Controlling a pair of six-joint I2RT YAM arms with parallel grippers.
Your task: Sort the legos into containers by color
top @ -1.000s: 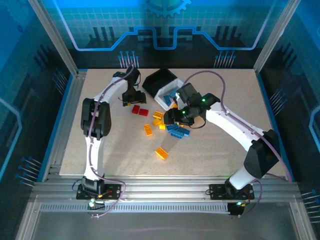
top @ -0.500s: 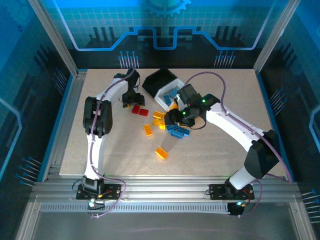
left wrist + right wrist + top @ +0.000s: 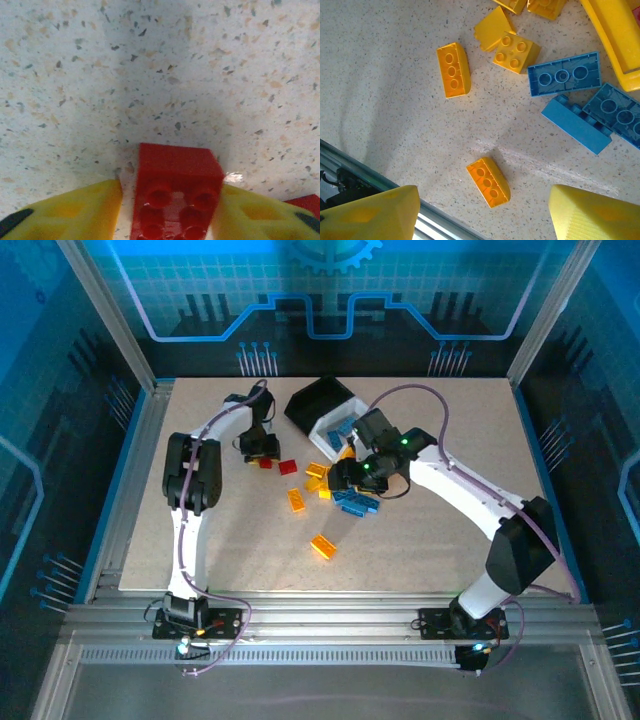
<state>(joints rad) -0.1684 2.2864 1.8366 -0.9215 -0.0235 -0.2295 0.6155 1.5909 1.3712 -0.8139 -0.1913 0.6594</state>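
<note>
In the left wrist view a red lego (image 3: 175,190) stands studs-up on the table between my left gripper's (image 3: 170,220) yellow fingers, which are closing in on its sides. From above, the left gripper (image 3: 262,453) is low over that lego, and a second red lego (image 3: 288,466) lies just right of it. My right gripper (image 3: 482,212) hovers open and holds nothing, high over an orange lego (image 3: 488,181). Orange legos (image 3: 297,500) and blue legos (image 3: 355,502) lie scattered mid-table. The black container (image 3: 318,400) and the white container (image 3: 330,428) stand at the back; blue legos lie in the white one.
The yellow container's rim (image 3: 615,40) shows at the right wrist view's upper right, beside blue legos (image 3: 563,74). A lone orange lego (image 3: 323,546) lies nearer the front. The table's aluminium edge rail (image 3: 380,182) runs below the right gripper's left finger.
My left gripper came down and slightly left onto the red lego, and its jaws are closing around it. The right arm has not moved.
</note>
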